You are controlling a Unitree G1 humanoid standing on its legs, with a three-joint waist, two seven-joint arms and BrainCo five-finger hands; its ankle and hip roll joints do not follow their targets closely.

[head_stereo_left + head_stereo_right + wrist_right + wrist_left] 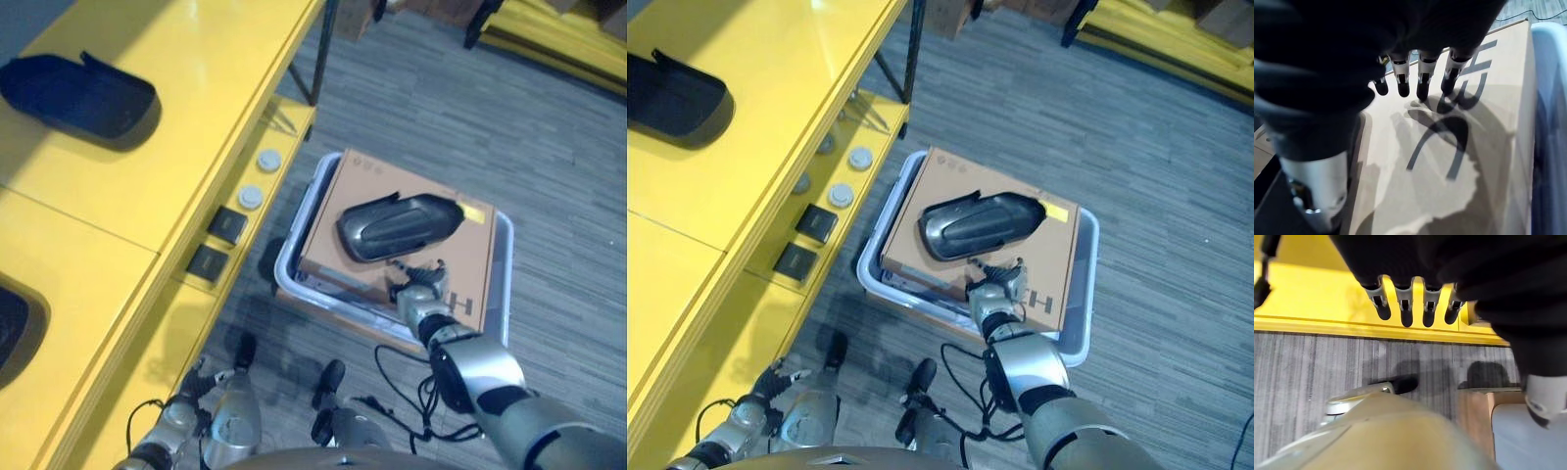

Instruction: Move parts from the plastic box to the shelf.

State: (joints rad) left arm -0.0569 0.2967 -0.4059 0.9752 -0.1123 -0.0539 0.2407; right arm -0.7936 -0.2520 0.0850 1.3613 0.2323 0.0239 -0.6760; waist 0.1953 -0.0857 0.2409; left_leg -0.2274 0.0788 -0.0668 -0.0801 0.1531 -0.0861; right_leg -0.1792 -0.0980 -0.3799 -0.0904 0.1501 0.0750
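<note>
The left hand (pixel 186 403) hangs low beside the yellow shelf (pixel 147 166), fingers loosely extended, holding nothing. Two dark parts (pixel 78 93) already lie on the shelf top. Rightward, the right hand (pixel 997 286) hovers with relaxed fingers over the cardboard sheet (pixel 1058 264) in the plastic box (pixel 1087 294); a black part (pixel 978 223) lies just beyond its fingertips, near the far edge.

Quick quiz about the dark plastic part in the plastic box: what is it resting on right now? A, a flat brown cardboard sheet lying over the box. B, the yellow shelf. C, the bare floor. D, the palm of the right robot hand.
A: the dark plastic part lies on the cardboard sheet over the plastic box, with the right robot hand open just short of it.
</note>
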